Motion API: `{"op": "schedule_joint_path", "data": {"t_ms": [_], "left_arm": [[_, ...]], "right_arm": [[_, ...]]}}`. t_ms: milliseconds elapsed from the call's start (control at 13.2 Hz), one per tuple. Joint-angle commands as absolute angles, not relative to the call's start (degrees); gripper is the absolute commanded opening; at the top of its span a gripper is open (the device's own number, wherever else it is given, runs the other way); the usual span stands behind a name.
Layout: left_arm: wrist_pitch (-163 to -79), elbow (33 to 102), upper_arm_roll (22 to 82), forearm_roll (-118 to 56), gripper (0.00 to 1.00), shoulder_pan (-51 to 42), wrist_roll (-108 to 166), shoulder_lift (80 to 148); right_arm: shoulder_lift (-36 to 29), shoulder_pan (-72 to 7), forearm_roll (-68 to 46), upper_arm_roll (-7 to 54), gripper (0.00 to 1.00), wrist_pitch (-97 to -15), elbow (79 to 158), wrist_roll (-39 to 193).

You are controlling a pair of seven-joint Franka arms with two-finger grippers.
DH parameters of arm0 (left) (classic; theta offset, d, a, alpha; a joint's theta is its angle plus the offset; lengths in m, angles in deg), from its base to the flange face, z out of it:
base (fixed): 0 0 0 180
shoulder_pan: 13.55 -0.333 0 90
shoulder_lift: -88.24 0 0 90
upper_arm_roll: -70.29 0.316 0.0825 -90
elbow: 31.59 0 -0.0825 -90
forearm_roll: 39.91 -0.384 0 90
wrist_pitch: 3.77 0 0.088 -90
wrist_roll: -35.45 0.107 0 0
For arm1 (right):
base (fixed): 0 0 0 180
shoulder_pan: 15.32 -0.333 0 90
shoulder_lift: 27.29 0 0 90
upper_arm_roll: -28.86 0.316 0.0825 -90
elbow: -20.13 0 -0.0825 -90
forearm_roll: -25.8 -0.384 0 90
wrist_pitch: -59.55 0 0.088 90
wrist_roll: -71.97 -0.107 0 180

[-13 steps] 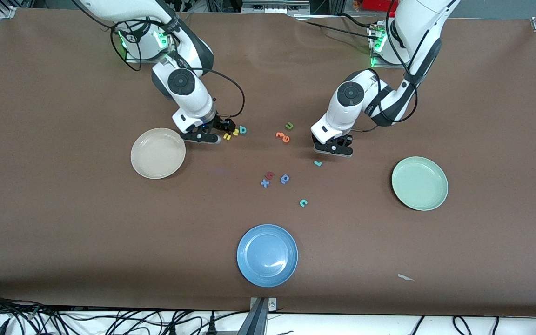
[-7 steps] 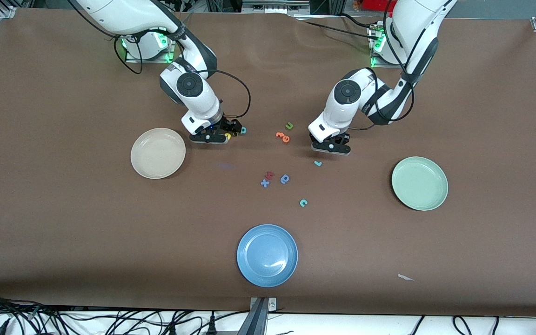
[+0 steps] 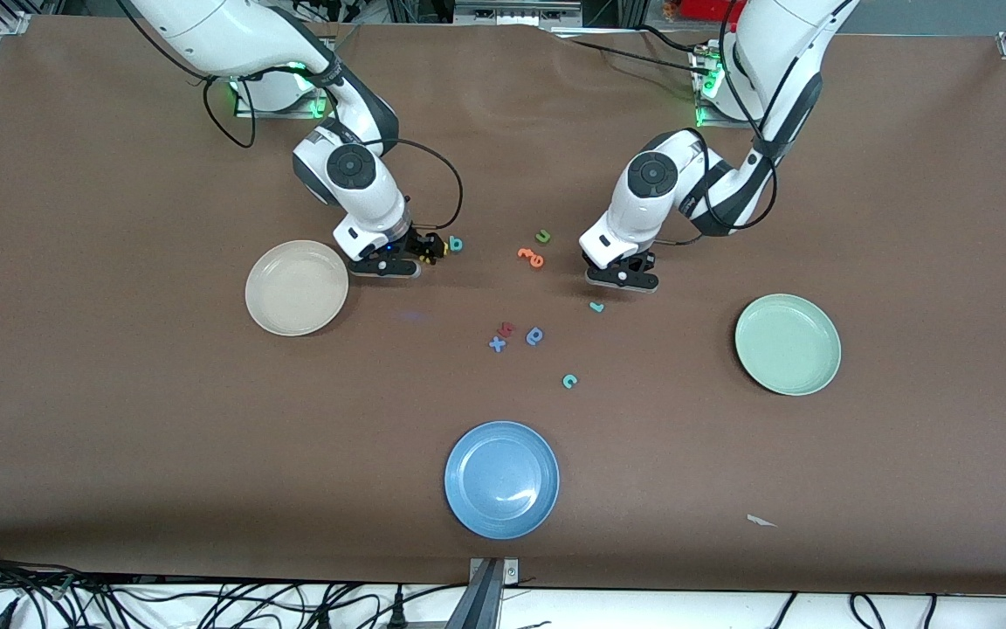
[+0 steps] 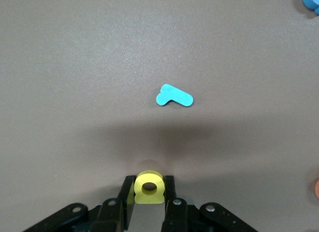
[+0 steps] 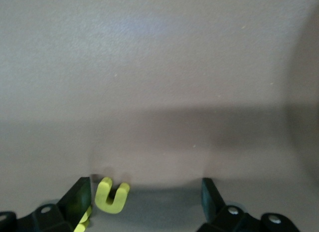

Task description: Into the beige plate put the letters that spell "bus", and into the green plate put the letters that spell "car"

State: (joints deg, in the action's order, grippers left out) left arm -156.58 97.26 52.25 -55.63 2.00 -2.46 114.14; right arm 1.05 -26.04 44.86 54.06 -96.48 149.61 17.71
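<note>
My left gripper (image 3: pixel 622 279) (image 4: pixel 149 186) is shut on the yellow "a" (image 4: pixel 148 187), low over the table. The teal "r" (image 4: pixel 174 96) (image 3: pixel 596 307) lies just past its fingertips, and the teal "c" (image 3: pixel 569 381) lies nearer the front camera. My right gripper (image 3: pixel 388 264) (image 5: pixel 147 191) is open beside the beige plate (image 3: pixel 296 287). The yellow "u" (image 5: pixel 110 194) lies on the table between its fingers, close to one finger (image 5: pixel 79 197). A bit of the yellow "s" (image 5: pixel 83 218) shows outside that finger. The teal "b" (image 3: pixel 457 245) lies beside them. The green plate (image 3: pixel 788 343) sits toward the left arm's end.
A blue plate (image 3: pixel 501 480) sits near the table's front edge. A green "u" (image 3: pixel 543 236) and orange letters (image 3: pixel 532 257) lie between the two grippers. A blue "x" (image 3: pixel 497 344), a red letter (image 3: pixel 507 329) and a darker blue letter (image 3: pixel 535 335) lie mid-table.
My left gripper has closed its fingers onto the yellow "a". My right gripper lowered toward the table at the yellow letters, staying open.
</note>
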Motion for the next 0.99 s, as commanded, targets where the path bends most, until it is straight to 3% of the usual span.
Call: {"op": "schedule_joint_path", "data": {"t_ms": [0,152,380,532,684,836,912], "left_arm": [[-156.97,97.17,52.63,-58.10,0.08,1.92,-4.01,114.61],[-155.22,96.03,52.80,-58.10,0.06,1.31,-3.40,113.47],[-141.37,89.11,52.54,-58.01,0.05,-3.42,5.00,110.92],[-138.60,85.84,52.37,-57.92,0.05,-7.98,12.21,110.56],[-138.60,84.52,52.36,-57.75,0.05,-13.43,20.99,110.56],[-138.60,83.55,52.36,-57.49,0.05,-18.44,29.70,110.83],[-138.77,82.94,52.36,-57.40,0.05,-21.51,35.65,111.35]], "right_arm": [[3.20,-28.59,47.32,53.47,0.98,-97.24,147.84,13.88],[3.99,-29.12,50.22,53.47,0.98,-97.24,147.31,11.59],[4.35,-29.12,51.46,52.68,0.98,-97.24,147.31,11.41],[4.43,-29.03,51.99,52.59,0.94,-97.24,147.31,11.41],[4.43,-29.12,52.52,52.42,0.85,-97.24,147.31,11.41],[4.52,-29.12,52.60,52.41,0.69,-97.25,147.31,11.41],[4.52,-29.03,53.04,52.41,0.57,-97.33,147.39,11.41]]}}
